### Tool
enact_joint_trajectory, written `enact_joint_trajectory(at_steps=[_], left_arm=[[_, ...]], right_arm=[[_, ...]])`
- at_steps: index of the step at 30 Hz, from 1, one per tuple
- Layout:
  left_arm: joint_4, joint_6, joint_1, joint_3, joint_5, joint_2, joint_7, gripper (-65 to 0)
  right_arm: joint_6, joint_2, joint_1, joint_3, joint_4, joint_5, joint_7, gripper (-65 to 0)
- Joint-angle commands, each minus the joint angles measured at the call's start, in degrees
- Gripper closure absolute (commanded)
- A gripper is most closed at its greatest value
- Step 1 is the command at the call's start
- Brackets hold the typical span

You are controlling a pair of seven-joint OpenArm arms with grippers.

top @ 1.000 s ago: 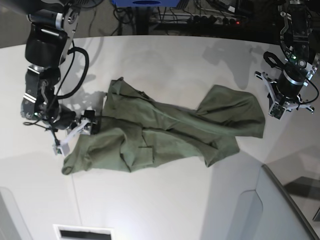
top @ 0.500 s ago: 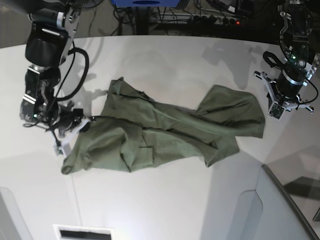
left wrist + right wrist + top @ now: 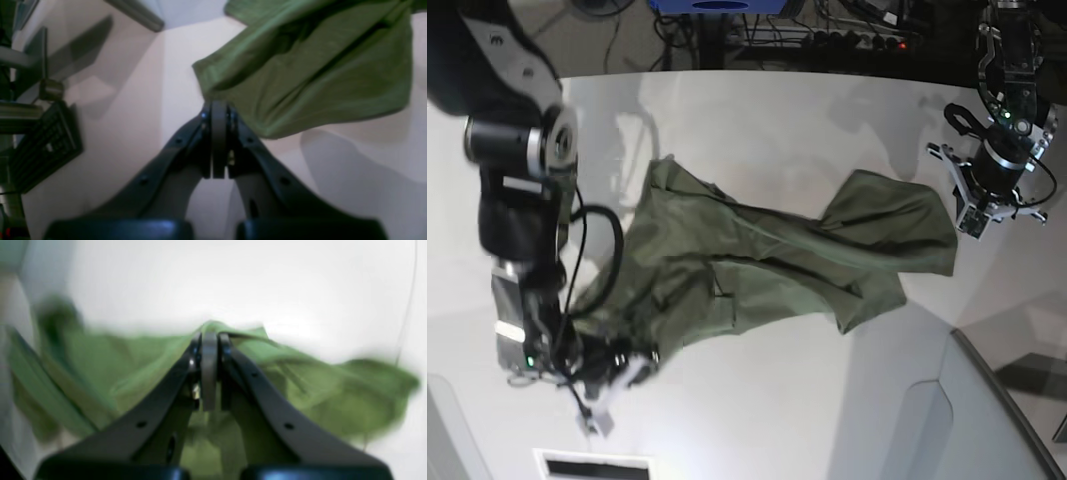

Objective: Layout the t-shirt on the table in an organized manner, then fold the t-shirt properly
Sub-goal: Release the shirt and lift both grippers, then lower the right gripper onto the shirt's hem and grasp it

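1. The t-shirt point(image 3: 767, 255) was observed crumpled across the middle of the white bench point(image 3: 757, 400), olive-green, plain, with diagonal creases and overlapping folds.
2. One end of the fabric was seen drawn out toward the near bench edge, bunched into a narrow, stretched point.
3. The right claw point(image 3: 209, 340) was recorded clamped on that drawn-out edge of the t-shirt; the view was blurred.
4. The left claw point(image 3: 218, 111) was noted closed on nothing, just beside the garment's opposite end.
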State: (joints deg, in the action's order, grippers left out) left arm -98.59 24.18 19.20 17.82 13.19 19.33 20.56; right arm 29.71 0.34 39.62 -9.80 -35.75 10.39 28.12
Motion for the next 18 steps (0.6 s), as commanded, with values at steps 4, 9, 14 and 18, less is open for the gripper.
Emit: enact_joint_trajectory(at_steps=[4, 9, 14, 18], left_arm=[[-0.8, -0.6, -0.3, 0.4, 0.6, -0.3, -0.7, 0.0], [-0.8, -0.6, 0.1, 0.2, 7.6, -3.0, -0.7, 0.0], [-1.0, -0.5, 0.1, 0.2, 9.6, -4.6, -0.7, 0.0], [-1.2, -0.4, 0.3, 0.2, 9.6, -5.4, -0.7, 0.0]], right_arm=[[0.1, 2.8, 9.9, 4.5, 15.3, 0.3, -18.1, -1.2], [-13.5, 4.2, 11.5, 9.1, 21.9, 0.3, -36.5, -11.9], [-31.9, 5.9, 9.5, 10.7, 21.7, 0.3, -41.7, -41.6], [-32.5, 7.6, 8.1, 13.7, 21.6, 0.3, -38.6, -37.7]])
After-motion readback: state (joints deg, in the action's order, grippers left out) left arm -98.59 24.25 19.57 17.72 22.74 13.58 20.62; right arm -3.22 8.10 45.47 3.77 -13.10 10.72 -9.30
